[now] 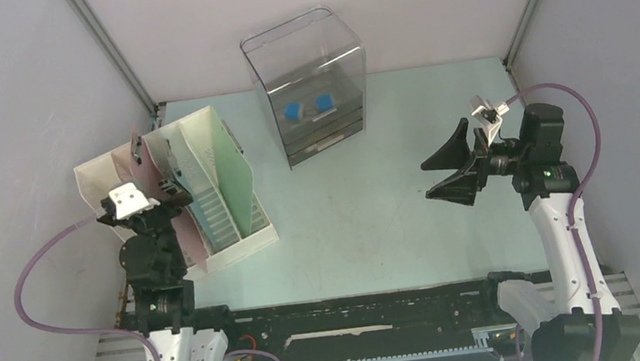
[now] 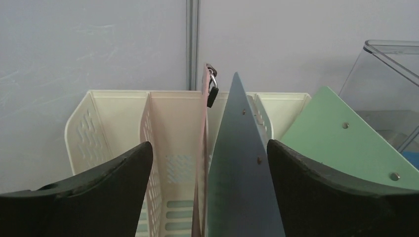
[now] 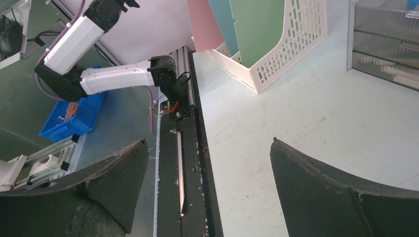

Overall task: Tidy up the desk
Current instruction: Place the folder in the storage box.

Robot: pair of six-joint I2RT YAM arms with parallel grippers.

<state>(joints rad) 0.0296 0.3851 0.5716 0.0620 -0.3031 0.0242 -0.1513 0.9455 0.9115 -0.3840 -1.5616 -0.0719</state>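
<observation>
Desk [image 1: 395, 217] runs lengthwise left to right; left fingers [image 2: 99, 197] and right fingers [image 3: 321, 192] spread wide, gripping nothing.

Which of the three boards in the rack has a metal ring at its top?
The pink board, seen edge-on left of the blue-grey board and green board; those two show only rivets.

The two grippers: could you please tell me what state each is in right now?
Left gripper: open, gripping nothing; a pink folder and a blue folder stand between its jaws.
Right gripper: open and empty above the desk.
</observation>
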